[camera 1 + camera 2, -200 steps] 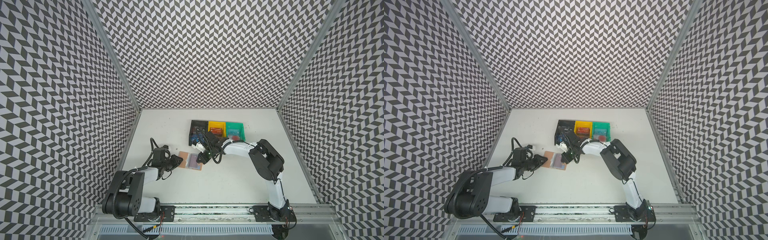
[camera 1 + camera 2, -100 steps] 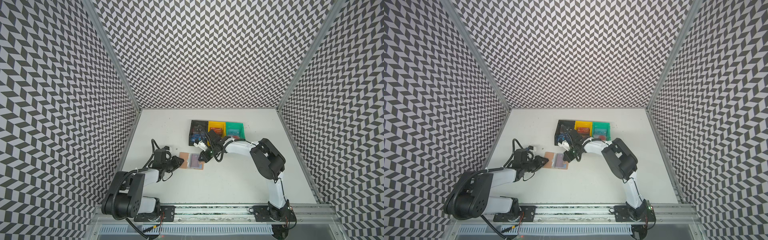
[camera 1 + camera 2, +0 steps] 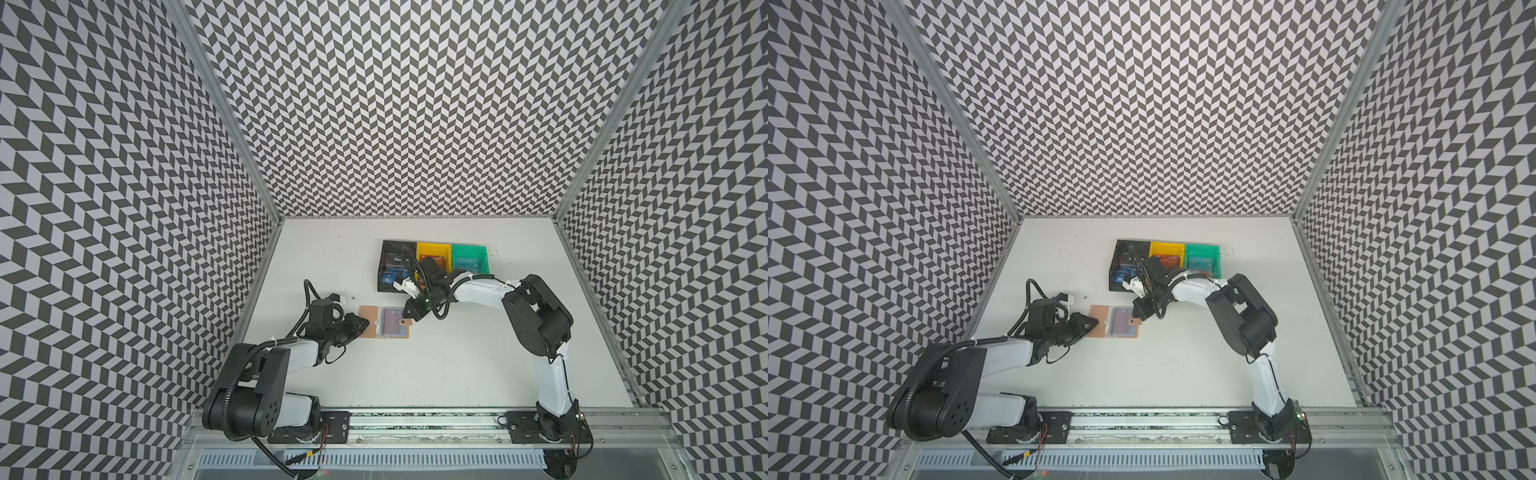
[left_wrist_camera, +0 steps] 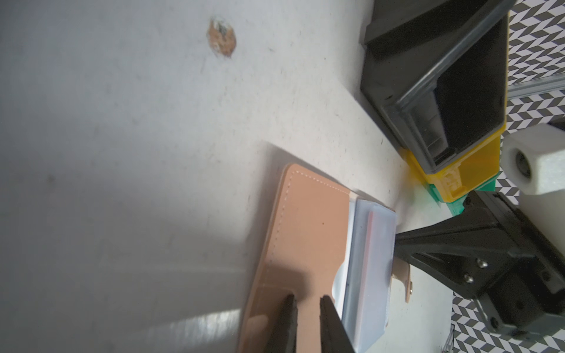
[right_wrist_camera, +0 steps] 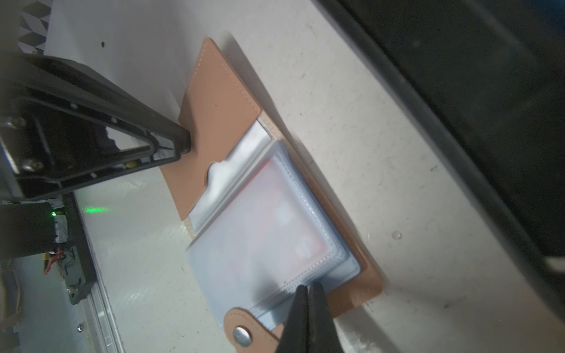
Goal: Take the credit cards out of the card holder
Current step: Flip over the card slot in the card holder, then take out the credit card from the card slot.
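Note:
The tan card holder point(image 3: 370, 316) lies open and flat on the white table in both top views point(image 3: 1100, 313). A reddish card point(image 5: 275, 214) shows through its clear sleeve pages point(image 4: 367, 259). My left gripper point(image 4: 307, 298) stands with its jaws a narrow gap apart, tips down on the tan left flap point(image 5: 214, 101). My right gripper point(image 5: 308, 285) is shut, its tips at the outer edge of the sleeve stack, next to the snap tab point(image 5: 241, 333). Nothing shows between its jaws. In both top views the grippers sit at opposite ends of the holder point(image 3: 365, 323) point(image 3: 409, 318).
Behind the holder stand three bins in a row: a black bin point(image 3: 384, 266) with blue cards, a yellow bin point(image 3: 432, 251) with a red-orange card, and a green bin point(image 3: 478, 253) with a teal card. The right wrist hangs over the black and yellow bins. Patterned walls enclose the table.
The right gripper has shifted only slightly at the holder's right edge. The left gripper stays on the tan flap, its jaws a touch narrower.

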Robot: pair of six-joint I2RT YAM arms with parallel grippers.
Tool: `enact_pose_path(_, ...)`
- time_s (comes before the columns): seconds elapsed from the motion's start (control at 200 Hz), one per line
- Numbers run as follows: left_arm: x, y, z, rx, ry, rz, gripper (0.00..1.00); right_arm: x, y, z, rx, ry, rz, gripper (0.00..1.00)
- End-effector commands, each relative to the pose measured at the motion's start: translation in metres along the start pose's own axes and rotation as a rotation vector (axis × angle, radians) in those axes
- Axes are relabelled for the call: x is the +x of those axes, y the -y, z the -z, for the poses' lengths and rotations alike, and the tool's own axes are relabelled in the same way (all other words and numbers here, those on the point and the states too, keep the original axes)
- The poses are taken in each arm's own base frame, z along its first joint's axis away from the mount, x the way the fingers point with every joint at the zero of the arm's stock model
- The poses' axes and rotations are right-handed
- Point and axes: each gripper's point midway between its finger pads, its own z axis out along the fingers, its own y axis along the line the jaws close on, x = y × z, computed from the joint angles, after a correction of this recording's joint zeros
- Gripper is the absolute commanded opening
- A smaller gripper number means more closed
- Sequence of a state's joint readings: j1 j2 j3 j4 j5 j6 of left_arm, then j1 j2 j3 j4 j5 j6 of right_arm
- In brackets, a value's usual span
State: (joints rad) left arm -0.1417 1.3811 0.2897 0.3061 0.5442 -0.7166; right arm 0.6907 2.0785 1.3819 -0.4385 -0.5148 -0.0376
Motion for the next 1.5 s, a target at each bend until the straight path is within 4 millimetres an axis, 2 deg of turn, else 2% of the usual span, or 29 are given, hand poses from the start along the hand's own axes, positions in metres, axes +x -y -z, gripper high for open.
enact_pose_path(0.0, 0.032, -0.025, -0.001, -0.08, -0.095, 0.07, 0.18, 0.006, 0.002, -0.013, -0.006, -0.036, 0.003, 0.0)
enact_pose_path(0.225, 0.033, -0.027, -0.003, -0.08, -0.1, 0.068, 0.18, 0.002, -0.012, -0.028, -0.025, -0.058, 0.029, 0.0)
enact_pose_path(0.576, 0.031, -0.025, -0.001, -0.082, -0.097, 0.064, 0.18, -0.002, -0.011, -0.019, 0.006, -0.049, 0.04, 0.0)
enact_pose_path(0.666, 0.022, -0.023, 0.004, -0.096, -0.081, 0.053, 0.25, 0.0, -0.01, -0.019, 0.009, -0.05, 0.04, 0.0)
enact_pose_path(0.886, -0.02, 0.007, 0.03, -0.106, 0.024, -0.012, 0.39, 0.003, -0.008, -0.021, 0.01, -0.057, 0.039, 0.0)
enact_pose_path(1.006, -0.032, 0.017, 0.04, -0.103, 0.055, -0.023, 0.41, 0.004, -0.008, -0.022, 0.005, -0.058, 0.038, 0.0)
enact_pose_path(1.151, -0.035, 0.031, 0.044, -0.053, 0.06, -0.028, 0.38, 0.006, -0.008, -0.022, 0.001, -0.06, 0.042, 0.0)
enact_pose_path(1.317, -0.03, 0.07, 0.043, 0.17, 0.01, -0.059, 0.25, 0.008, -0.007, -0.022, 0.001, -0.065, 0.038, 0.0)
enact_pose_path(1.387, -0.027, 0.079, 0.041, 0.23, -0.018, -0.062, 0.21, 0.007, -0.007, -0.022, 0.001, -0.065, 0.039, 0.0)
enact_pose_path(1.492, -0.022, 0.079, 0.039, 0.237, -0.04, -0.07, 0.25, 0.008, -0.007, -0.022, 0.001, -0.065, 0.038, 0.0)
